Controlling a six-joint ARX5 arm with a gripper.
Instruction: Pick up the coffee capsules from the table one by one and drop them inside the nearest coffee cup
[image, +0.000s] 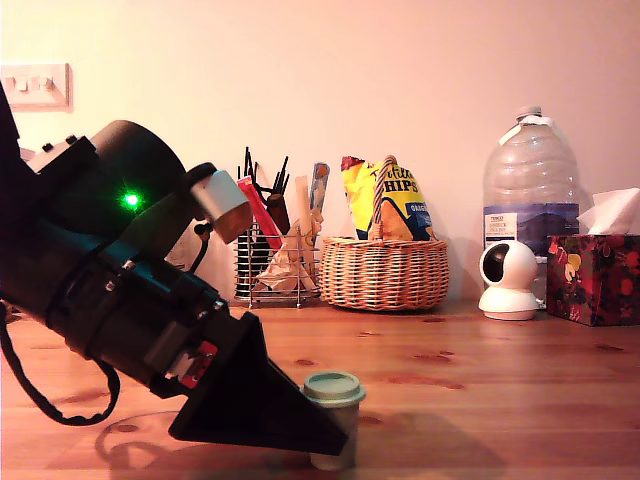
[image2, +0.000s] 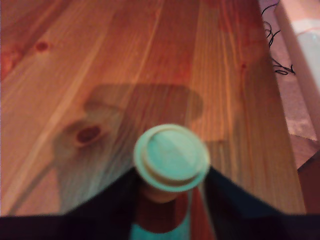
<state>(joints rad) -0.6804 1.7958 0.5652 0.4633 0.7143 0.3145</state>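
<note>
One pale green coffee capsule (image: 333, 390) stands upright on the wooden table (image: 480, 400), near its front edge in the exterior view. My gripper (image: 335, 445) comes down from the exterior view's left, and its black fingers (image: 260, 400) reach the capsule. In the wrist view the capsule (image2: 171, 157) sits between the two dark fingers (image2: 100, 205), its round lid spanning the gap. A thin strip of wood shows between the capsule's body and one finger. The gripper (image2: 171, 170) is open around it. The coffee cup is out of view.
Along the back wall stand a wire rack of sachets and stirrers (image: 277, 265), a wicker basket of crisp packets (image: 385, 272), a white camera (image: 508, 280), a water bottle (image: 530, 190) and a tissue box (image: 605, 275). The wrist view shows the table's edge (image2: 287, 165), with floor beyond it.
</note>
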